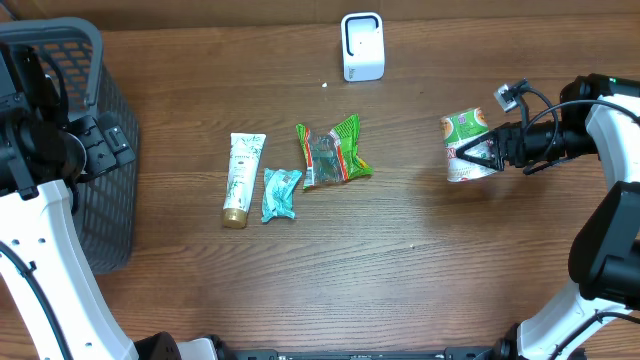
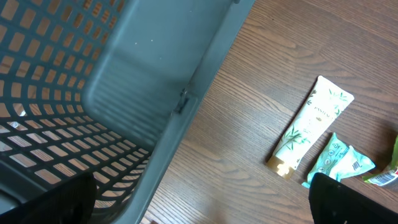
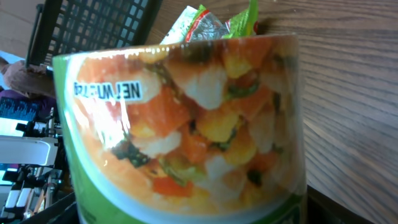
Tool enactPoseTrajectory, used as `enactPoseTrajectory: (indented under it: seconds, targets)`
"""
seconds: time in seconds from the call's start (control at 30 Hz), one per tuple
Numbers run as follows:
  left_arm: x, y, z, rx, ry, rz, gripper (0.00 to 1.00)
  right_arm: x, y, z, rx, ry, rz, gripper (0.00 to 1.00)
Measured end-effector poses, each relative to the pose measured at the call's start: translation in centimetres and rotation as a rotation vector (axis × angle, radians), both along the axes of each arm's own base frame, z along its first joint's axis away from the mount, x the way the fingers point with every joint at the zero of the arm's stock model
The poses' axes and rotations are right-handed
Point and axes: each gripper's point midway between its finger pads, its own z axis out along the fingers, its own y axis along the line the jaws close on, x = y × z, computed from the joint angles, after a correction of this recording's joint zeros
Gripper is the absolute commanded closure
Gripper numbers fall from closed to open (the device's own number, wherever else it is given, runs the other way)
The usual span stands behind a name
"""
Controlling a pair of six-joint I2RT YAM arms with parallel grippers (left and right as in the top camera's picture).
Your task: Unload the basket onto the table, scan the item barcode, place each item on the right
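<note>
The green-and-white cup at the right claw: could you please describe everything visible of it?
The green-and-white round cup has a glossy wrap printed with orange, yellow and white food pieces, a green band and a white label with lettering. It lies tipped on its side at the right of the wooden table, gripped across its body by the right claw. Whether it touches the table is unclear. No barcode shows.

Mock shop checkout: basket [image 1: 112,205], barcode scanner [image 1: 362,46] and packaged goods [image 1: 335,153] on a table [image 1: 400,275].
</note>
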Motion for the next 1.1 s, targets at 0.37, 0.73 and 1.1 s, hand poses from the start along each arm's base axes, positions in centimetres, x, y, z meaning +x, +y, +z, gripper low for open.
enactPoseTrajectory:
  seconds: [0.37,0.73,1.1]
  targets:
    - [0.0,0.0,0.0,0.000,0.000,0.000,0.00,0.8,1.6,0.1,0.006,-0.065,0.037,0.05]
    - [0.0,0.0,0.0,0.000,0.000,0.000,0.00,4.8,1.9,-4.1,-0.318,0.094,-0.154,0.04]
    - [0.0,0.0,0.0,0.000,0.000,0.000,0.00,2.2,4.3,-6.0,-0.483,0.255,-0.150,0.02]
